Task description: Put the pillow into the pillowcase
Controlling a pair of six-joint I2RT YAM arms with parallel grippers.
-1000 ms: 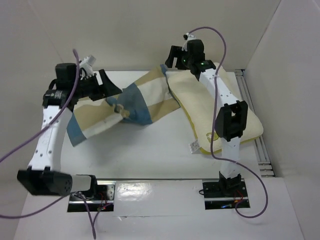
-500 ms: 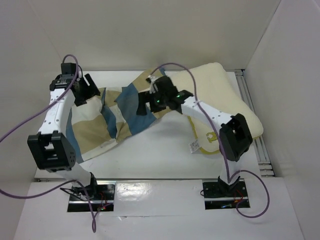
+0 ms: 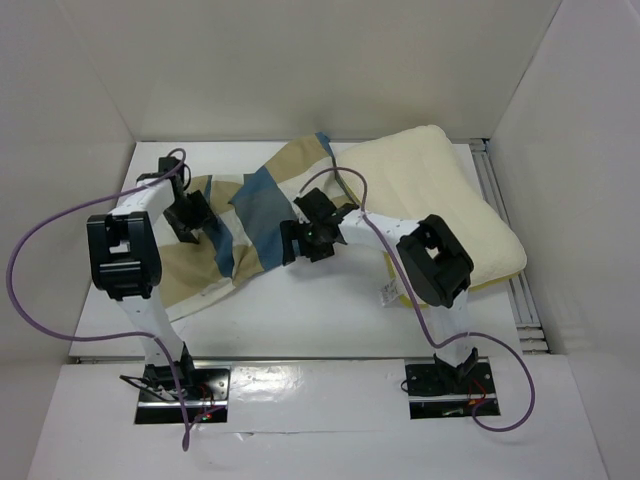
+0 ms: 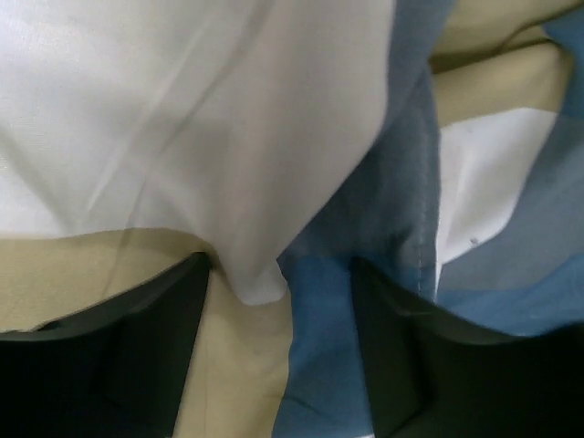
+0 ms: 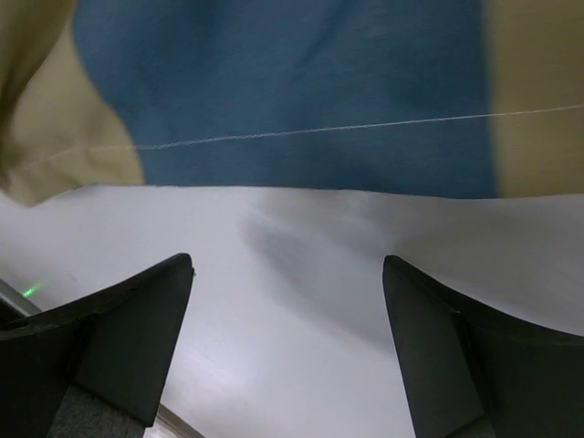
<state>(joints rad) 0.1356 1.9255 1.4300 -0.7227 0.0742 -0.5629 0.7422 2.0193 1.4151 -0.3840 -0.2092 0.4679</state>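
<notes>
The pillowcase [image 3: 262, 200], a limp blue, tan and white checked cloth, lies crumpled across the table's left and middle. Its right end overlaps the edge of the cream pillow [image 3: 440, 190], which lies flat at the right. My left gripper [image 3: 197, 226] is down on the cloth's left part. In the left wrist view it [image 4: 281, 274] is open, with folds of the pillowcase [image 4: 274, 137] between and beyond the fingers. My right gripper [image 3: 300, 241] is at the cloth's near right edge. It [image 5: 287, 274] is open over bare table [image 5: 301, 310], with the pillowcase [image 5: 301, 82] hem just ahead.
A small white label [image 3: 388, 292] sticks out at the pillow's near left corner. A metal rail [image 3: 522, 300] runs along the table's right side. White walls close in the back and both sides. The white table [image 3: 320, 320] shows in front of the cloth.
Both arms have come down. The right gripper left the pillow's far corner and swung left and nearer to the pillowcase's edge. The left gripper dropped onto the cloth, which now lies flatter.
</notes>
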